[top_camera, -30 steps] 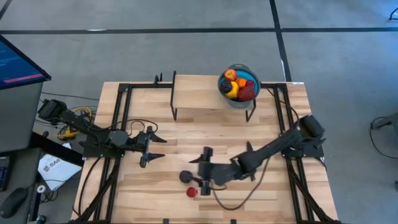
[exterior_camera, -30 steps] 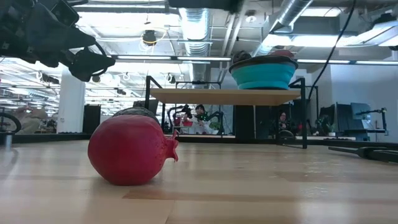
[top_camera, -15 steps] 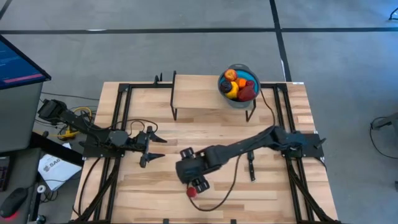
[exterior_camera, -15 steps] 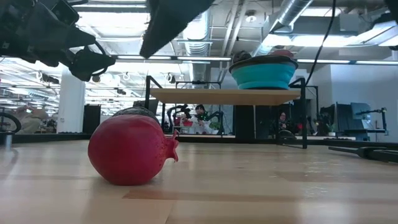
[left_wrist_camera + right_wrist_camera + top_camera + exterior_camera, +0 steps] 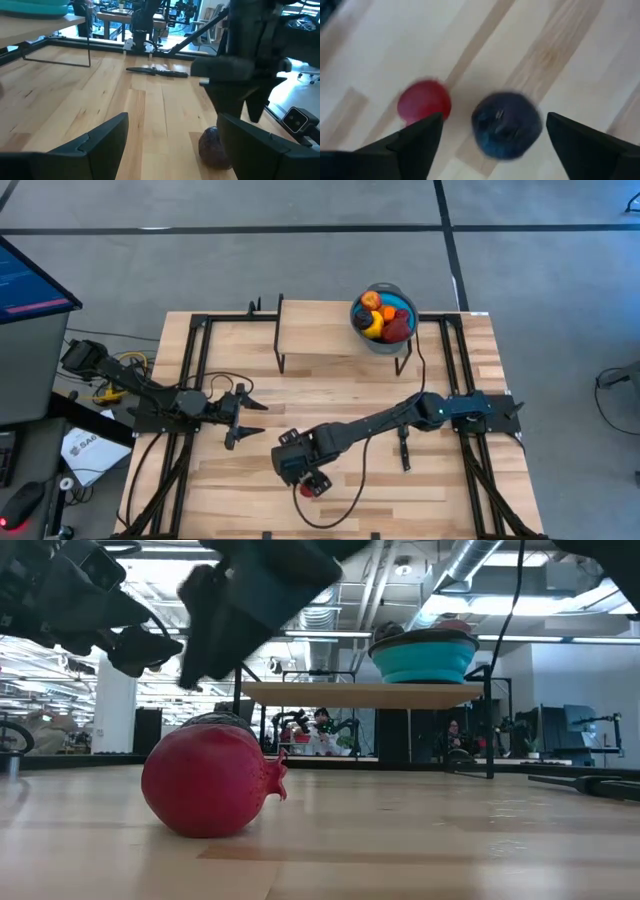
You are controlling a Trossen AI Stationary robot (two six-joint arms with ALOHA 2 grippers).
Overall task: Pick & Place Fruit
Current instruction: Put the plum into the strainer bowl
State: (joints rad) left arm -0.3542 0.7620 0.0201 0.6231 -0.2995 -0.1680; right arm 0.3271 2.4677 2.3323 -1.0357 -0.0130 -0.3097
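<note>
Two toy fruits loose on the light wooden table (image 5: 250,500), near its front edge: one round red plastic fruit (image 5: 308,489) and one rounded dark purple fruit (image 5: 506,124), lying just beside each other, apart by a narrow gap in the right wrist view. Red fruit on its side in the low view (image 5: 212,781), long axis level with the table, small pointed crown facing right in that picture. Purple fruit near-round, no clear axis or direction readable (mostly hidden behind the red one in the low view, under the gripper in the high view).

Remaining fruits heaped in the round blue bowl (image 5: 402,302) on the raised wooden shelf (image 5: 315,330) at the table's back: red, orange and yellow pieces visible, count not certain from above.

Right gripper (image 5: 490,145) above the two loose fruits, fingers spread wide, nothing between them, purple fruit centred under the gap.

Left gripper (image 5: 247,418) at the table's left side, well apart from the fruits, fingers spread, holding nothing.

One slim black knife (image 5: 403,450) flat on the table right of centre.
</note>
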